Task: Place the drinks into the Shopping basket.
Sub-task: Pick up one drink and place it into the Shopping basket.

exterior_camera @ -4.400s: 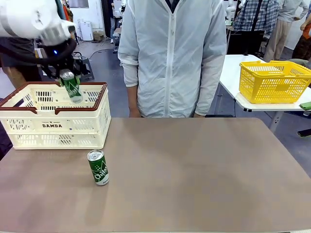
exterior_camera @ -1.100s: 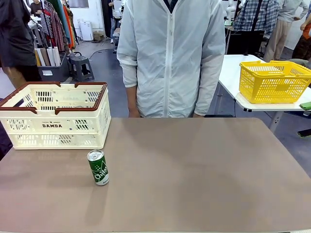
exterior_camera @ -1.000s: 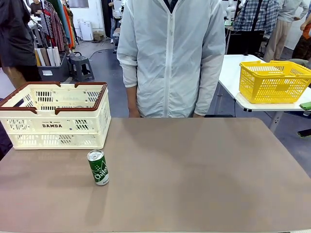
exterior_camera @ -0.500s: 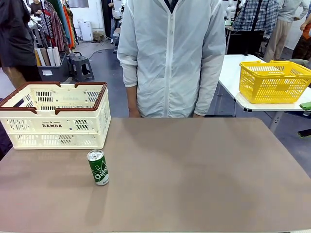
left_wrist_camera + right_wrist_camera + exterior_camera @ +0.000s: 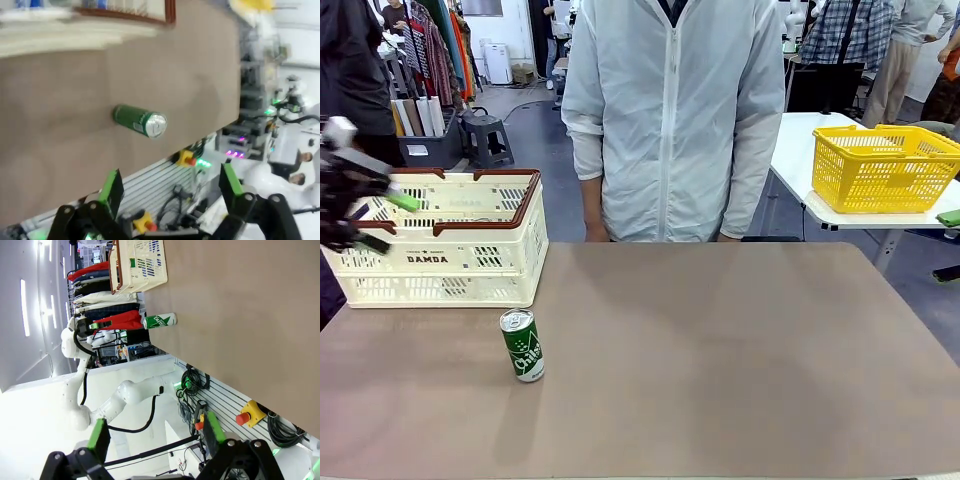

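Brown tabletop holds one upright green can (image 5: 522,345) with silver top; both arms' fingers spread wide, empty.

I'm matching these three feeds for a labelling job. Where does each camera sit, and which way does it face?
Front view: fixed on the robot's side, facing across the table at the standing person; the left tool enters at picture left, open.
Left wrist view: on the left arm, looking past its open left tool down at the green can.
Right wrist view: on the right arm, rolled sideways, looking past the open right tool along the table.
Shared: all three show the green can and the Shopping basket.
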Action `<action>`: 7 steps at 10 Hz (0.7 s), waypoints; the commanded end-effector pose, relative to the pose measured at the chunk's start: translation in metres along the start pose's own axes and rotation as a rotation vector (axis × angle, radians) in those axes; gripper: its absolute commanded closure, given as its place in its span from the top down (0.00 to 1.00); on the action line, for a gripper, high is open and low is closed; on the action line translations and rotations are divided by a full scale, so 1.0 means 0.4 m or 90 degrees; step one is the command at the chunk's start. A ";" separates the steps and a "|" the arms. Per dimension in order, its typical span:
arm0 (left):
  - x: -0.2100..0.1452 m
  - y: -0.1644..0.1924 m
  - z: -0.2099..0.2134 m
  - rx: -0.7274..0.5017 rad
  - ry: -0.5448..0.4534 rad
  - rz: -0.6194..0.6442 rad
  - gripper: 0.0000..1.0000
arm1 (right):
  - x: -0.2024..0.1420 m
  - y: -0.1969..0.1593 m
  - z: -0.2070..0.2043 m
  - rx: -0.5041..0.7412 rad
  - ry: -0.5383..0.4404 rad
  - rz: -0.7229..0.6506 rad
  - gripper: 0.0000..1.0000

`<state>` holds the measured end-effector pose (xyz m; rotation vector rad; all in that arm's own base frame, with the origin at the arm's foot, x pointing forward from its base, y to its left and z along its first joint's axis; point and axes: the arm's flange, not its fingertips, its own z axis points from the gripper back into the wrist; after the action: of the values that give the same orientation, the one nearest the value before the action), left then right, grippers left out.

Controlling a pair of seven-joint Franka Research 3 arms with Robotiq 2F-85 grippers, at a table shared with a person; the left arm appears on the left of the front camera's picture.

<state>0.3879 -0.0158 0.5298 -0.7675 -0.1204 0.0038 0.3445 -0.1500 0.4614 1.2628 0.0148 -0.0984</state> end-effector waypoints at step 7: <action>-0.097 -0.240 -0.387 0.405 0.014 -0.189 1.00 | -0.003 0.013 0.003 0.001 0.003 -0.009 1.00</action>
<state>0.3595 -0.1961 0.4754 -0.1625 -0.2037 -0.2396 0.3444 -0.1502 0.4614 1.2632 0.0147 -0.0987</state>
